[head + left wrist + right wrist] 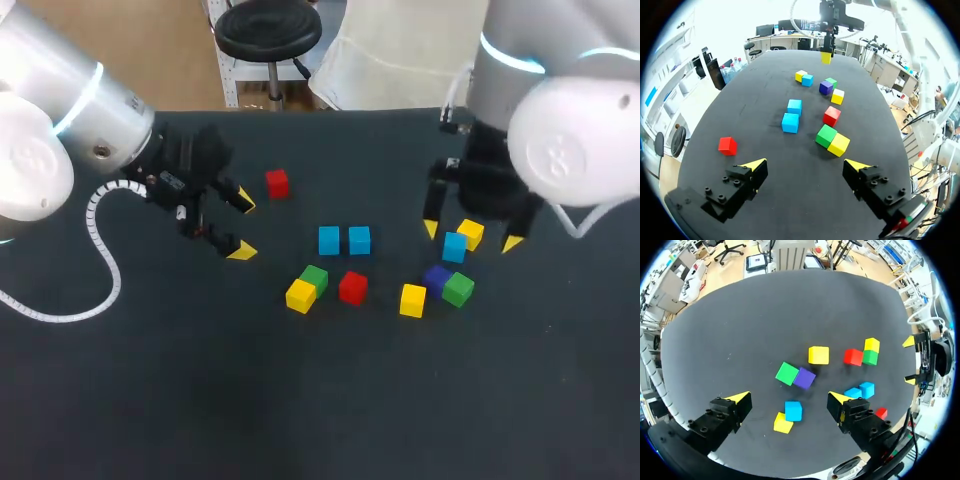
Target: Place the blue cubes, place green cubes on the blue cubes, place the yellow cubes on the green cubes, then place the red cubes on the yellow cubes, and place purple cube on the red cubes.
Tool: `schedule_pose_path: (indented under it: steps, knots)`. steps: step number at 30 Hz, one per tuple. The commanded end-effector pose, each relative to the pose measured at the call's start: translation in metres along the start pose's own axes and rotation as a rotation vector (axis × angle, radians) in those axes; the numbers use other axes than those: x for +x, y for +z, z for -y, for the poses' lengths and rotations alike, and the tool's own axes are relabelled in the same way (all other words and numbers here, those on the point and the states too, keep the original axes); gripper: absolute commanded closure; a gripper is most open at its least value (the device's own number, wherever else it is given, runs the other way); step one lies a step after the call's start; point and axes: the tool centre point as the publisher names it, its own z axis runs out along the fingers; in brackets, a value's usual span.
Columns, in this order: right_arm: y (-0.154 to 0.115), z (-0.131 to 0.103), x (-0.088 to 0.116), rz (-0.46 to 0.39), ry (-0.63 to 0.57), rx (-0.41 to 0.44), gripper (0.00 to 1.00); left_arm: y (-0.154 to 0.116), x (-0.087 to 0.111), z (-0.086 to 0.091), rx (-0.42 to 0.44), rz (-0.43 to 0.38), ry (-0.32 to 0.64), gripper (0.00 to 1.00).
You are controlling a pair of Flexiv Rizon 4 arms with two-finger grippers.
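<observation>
Blue pair: two smooth, hard-edged blue cubes are sitting side by side at mid-table. Their short row is running across the table from my left arm's side toward my right; each cube alone has no long axis.
Third blue cube: it is lying between my right fingers and below them, meeting a yellow cube at one corner.
Green-and-yellow pair: a green cube and a second yellow cube are touching, just in front of the blue pair, on a diagonal line.
Near red cube: it is standing alone just beside that pair.
Lone yellow cube: it is resting apart, between the near red cube and the purple one.
Purple cube: it is pressing against another green cube. The right wrist view is showing its whole top face, while the head view is giving me most of the cube as a dark block.
Far red cube: it is sitting well apart from the rest, near my left gripper.
Right gripper: it is hanging with its jaws spread wide, straddling the third blue cube and its yellow neighbour, gripping nothing.
Left gripper: it is hovering with its jaws wide apart and holding nothing. Its wrist view is looking down the whole scatter.
Table: a matt black top is carrying everything.
</observation>
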Motion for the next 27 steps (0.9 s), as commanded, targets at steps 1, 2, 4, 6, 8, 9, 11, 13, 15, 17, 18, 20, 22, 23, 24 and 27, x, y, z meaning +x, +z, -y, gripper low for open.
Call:
schedule_pose_path:
  steps: [1, 2, 4, 6, 8, 9, 11, 13, 15, 17, 18, 20, 22, 23, 24, 27]
  knots:
    - [0.015, 0.002, 0.006, 0.008, -0.005, 0.002, 0.00, 0.000, 0.001, 0.000, -0.001, 0.003, 0.003, 0.00]
    - [0.019, 0.002, 0.008, 0.013, 0.002, -0.004, 0.00, 0.000, 0.001, 0.000, -0.001, 0.003, 0.003, 0.00]
    - [0.023, 0.002, 0.010, 0.013, 0.000, -0.003, 0.00, 0.000, 0.001, 0.000, -0.001, 0.003, 0.003, 0.00]
    - [0.030, 0.001, 0.015, 0.017, -0.006, -0.005, 0.00, 0.000, 0.001, 0.000, -0.001, 0.003, 0.003, 0.00]
    - [0.035, 0.001, 0.018, 0.019, -0.010, -0.010, 0.00, 0.000, 0.001, 0.000, -0.001, 0.003, 0.003, 0.00]
    - [0.036, 0.001, 0.019, 0.020, -0.011, -0.003, 0.00, 0.000, 0.001, 0.000, -0.001, 0.003, 0.003, 0.00]
    - [0.037, 0.002, 0.021, 0.015, -0.008, -0.010, 0.00, 0.000, 0.001, 0.000, -0.001, 0.003, 0.003, 0.00]
    - [0.039, 0.003, 0.025, 0.009, -0.008, -0.002, 0.00, 0.000, 0.001, 0.000, -0.001, 0.003, 0.003, 0.00]
    - [0.041, 0.003, 0.029, 0.000, -0.014, 0.023, 0.00, 0.000, 0.001, 0.000, -0.001, 0.003, 0.003, 0.00]
    - [0.045, 0.004, 0.033, 0.000, -0.016, 0.040, 0.00, 0.000, 0.001, 0.000, -0.001, 0.003, 0.003, 0.00]
    - [0.046, 0.004, 0.034, -0.001, -0.021, 0.047, 0.00, 0.000, 0.001, 0.000, -0.001, 0.003, 0.003, 0.00]
    - [0.050, 0.005, 0.038, -0.002, -0.022, 0.046, 0.00, 0.000, 0.001, 0.000, -0.001, 0.003, 0.003, 0.00]
    - [0.053, 0.007, 0.039, -0.002, -0.022, 0.044, 0.00, 0.000, 0.001, 0.000, -0.001, 0.003, 0.003, 0.00]
    - [0.054, 0.008, 0.040, 0.001, -0.024, 0.050, 0.00, 0.000, 0.001, 0.000, -0.001, 0.003, 0.003, 0.00]
    - [0.056, 0.009, 0.041, 0.001, -0.026, 0.053, 0.00, 0.000, 0.001, 0.000, -0.001, 0.003, 0.003, 0.00]
    - [0.059, 0.013, 0.042, 0.002, -0.030, 0.050, 0.00, 0.000, 0.001, 0.000, -0.001, 0.003, 0.003, 0.00]
